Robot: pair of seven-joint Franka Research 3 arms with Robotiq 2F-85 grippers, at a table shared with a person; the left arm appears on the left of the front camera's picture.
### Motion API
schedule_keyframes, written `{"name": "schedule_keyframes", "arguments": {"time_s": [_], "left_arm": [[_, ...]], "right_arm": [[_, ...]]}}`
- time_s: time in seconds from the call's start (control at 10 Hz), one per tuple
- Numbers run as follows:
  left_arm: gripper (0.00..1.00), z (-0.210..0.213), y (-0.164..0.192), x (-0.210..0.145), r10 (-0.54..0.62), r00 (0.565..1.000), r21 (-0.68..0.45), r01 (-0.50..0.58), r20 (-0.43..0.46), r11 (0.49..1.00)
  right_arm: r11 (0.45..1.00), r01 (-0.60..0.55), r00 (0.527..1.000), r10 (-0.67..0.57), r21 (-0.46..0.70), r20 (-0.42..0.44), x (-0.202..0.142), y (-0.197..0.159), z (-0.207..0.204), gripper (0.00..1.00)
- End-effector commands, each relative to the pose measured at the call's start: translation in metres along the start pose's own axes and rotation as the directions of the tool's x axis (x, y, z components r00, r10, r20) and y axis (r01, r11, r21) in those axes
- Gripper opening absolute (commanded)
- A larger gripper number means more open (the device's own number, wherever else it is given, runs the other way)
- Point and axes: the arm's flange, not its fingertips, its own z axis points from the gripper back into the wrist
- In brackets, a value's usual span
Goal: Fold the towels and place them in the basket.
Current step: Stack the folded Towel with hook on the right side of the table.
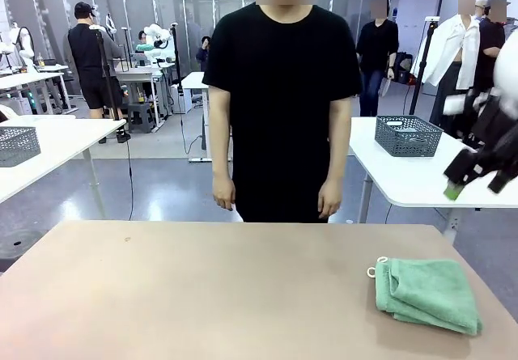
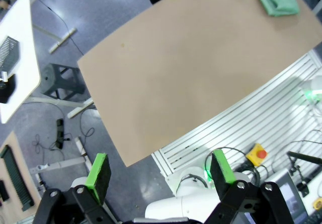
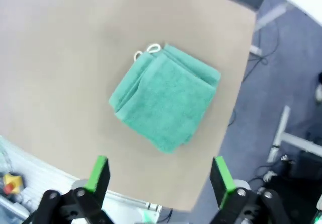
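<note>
Front: tan counter [image 1: 202,287], folded towel [image 1: 426,294] at its near right; person [image 1: 279,101] stands at far edge.
Left wrist: my left gripper [image 2: 161,176] released, high above the counter.
Right wrist: my right gripper [image 3: 160,176] released above the towel.

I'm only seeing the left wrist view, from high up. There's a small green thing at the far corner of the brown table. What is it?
Observer: A mint-green towel, already folded into a thick square, with white loops at one corner.
Operator: Is somebody at the table?
Observer: Yes, a person in black stands at the far edge, hands hanging at the sides and touching nothing.
Operator: And the other arm?
Observer: The right arm hovers above the towel, its jaws wide open and empty.
</note>
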Motion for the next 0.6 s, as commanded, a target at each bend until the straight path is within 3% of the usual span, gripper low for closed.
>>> {"name": "schedule_keyframes", "arguments": {"time_s": [0.0, 0.3, 0.5], "left_arm": [[1.0, 0.008, -0.006, -0.006, -0.01, 1.0, 0.003, 0.01, 0.012, 1.0], [1.0, 0.008, -0.006, -0.006, -0.01, 1.0, 0.003, 0.01, 0.012, 1.0], [1.0, 0.008, -0.006, -0.006, -0.01, 1.0, 0.003, 0.01, 0.012, 1.0]], "right_arm": [[0.995, -0.098, 0.994, 0.098, -0.015, 0.052, -0.008, 0.011, 0.065, 1.0], [0.98, -0.193, 0.975, 0.197, -0.044, 0.102, -0.042, 0.041, 0.16, 1.0], [0.973, -0.223, 0.948, 0.23, -0.058, 0.218, -0.076, 0.061, 0.198, 1.0]]}}
